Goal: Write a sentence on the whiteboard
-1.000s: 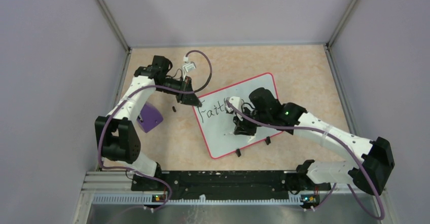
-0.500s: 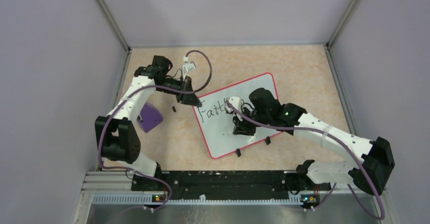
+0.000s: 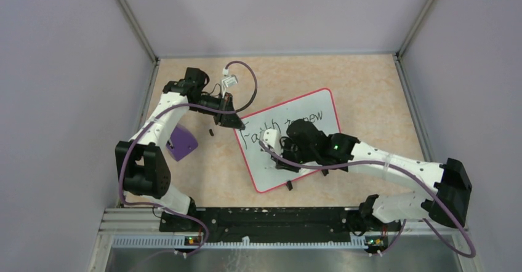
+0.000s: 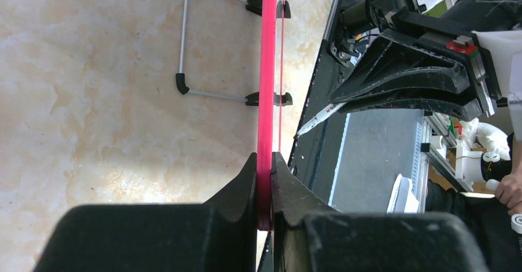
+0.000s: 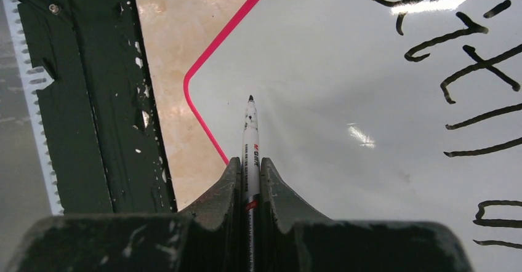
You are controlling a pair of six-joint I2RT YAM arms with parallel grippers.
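Plainly, the whiteboard was propped at a tilt near the middle of the tan table. It was turned at an angle to the table's edges, and 2 small black feet showed at its near edge. The left gripper sat at the board's far-left corner. In the left wrist view its 2 fingers were pressed together on the thin red-pink rim, which ran straight out between them.

The right gripper hung over the lower left part of the board, clamped tight on a slim white marker. The black tip pointed toward a rounded corner of the rim, over bare white surface (whether it touched the board could not be told).

The sentence ran in black handwriting along the board's far edge. From above, "Faith" and "new" could be read, while the letters between them were too small to make out. In the right wrist view the strokes lay off to the right of the marker, apart from its tip.

A purple block rested beside the left arm, well apart from the board.
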